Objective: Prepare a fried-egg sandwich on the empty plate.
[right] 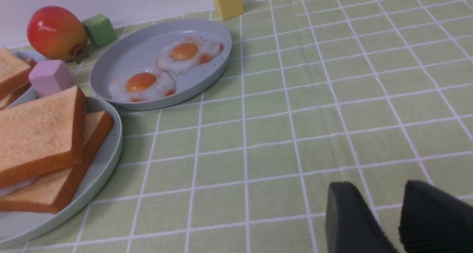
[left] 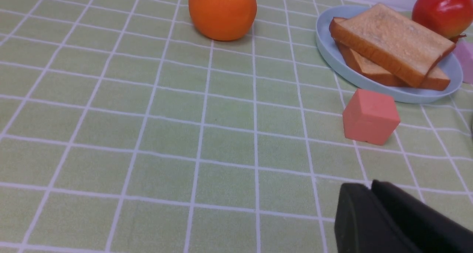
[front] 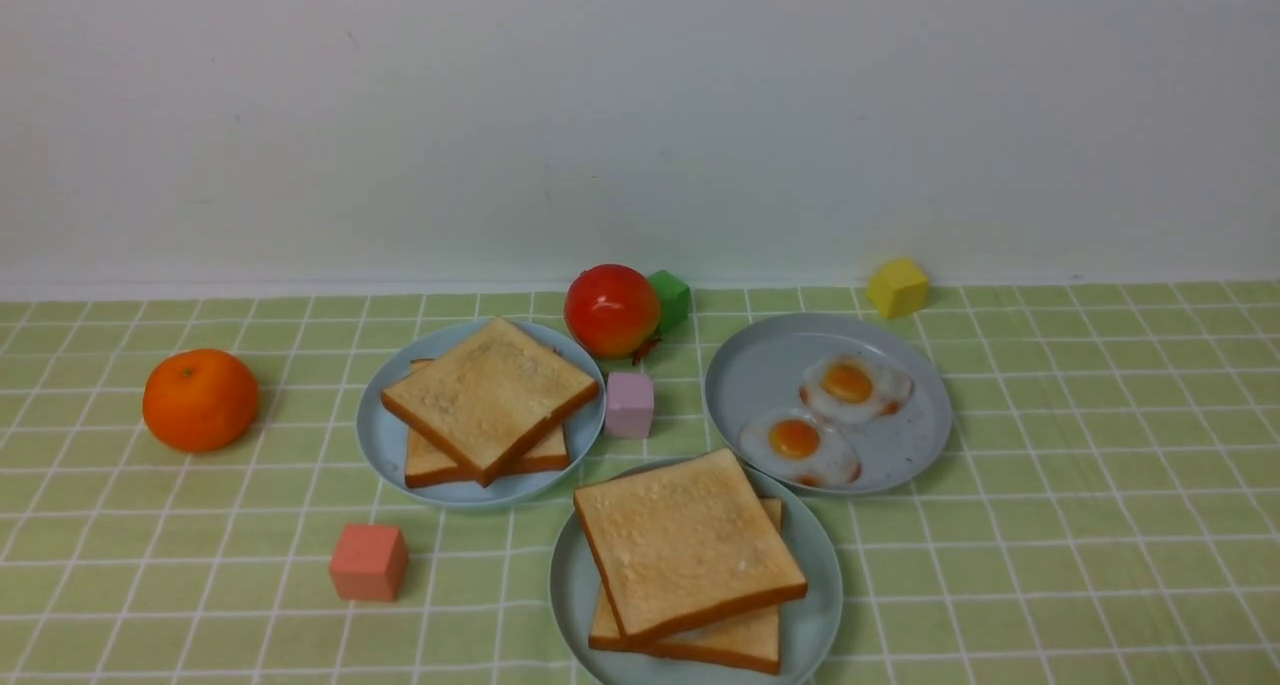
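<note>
Sandwich [front: 690,555] apparently complete on mint plate [front: 826,605]; left claw [left: 369,186] clenched, right claw [right: 384,194] released, both empty; just hold clear.

Orange [front: 200,400], apple [front: 611,309], four cubes: pink [front: 629,404], green [front: 670,299], yellow [front: 897,286], salmon [front: 368,561]

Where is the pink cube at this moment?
In the front view the pink cube sits centrally, between the toast plate on its left and the egg plate, just before the red fruit.
</note>
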`<state>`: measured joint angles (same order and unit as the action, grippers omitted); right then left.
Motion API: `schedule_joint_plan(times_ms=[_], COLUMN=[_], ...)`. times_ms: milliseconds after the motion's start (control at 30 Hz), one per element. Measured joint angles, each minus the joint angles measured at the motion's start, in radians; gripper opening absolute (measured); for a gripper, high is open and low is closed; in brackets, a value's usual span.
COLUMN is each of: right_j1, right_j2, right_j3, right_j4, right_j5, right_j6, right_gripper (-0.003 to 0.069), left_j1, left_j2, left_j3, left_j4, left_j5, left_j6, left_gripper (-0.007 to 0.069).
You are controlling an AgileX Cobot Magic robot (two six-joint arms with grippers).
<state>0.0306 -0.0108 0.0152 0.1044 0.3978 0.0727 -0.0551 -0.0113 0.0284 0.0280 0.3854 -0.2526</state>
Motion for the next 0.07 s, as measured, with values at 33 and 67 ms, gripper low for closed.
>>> schedule_joint_plan(times_ms=[33, 67], right_j1=[0.0, 0.0], right_j2=[0.0, 0.0], right_j3=[0.0, 0.0], right_j4=[0.0, 0.0], right_j5=[0.0, 0.0], right_j6=[0.0, 0.0], right_gripper=[0.0238, 0.0238], left_j1=[0.0, 0.0], left_j2=[0.0, 0.0], left_j3=[0.0, 0.0], left_j4=[0.0, 0.0], left_j5=[0.0, 0.0], left_j6=[0.0, 0.0], left_gripper=[0.0055, 0.0057])
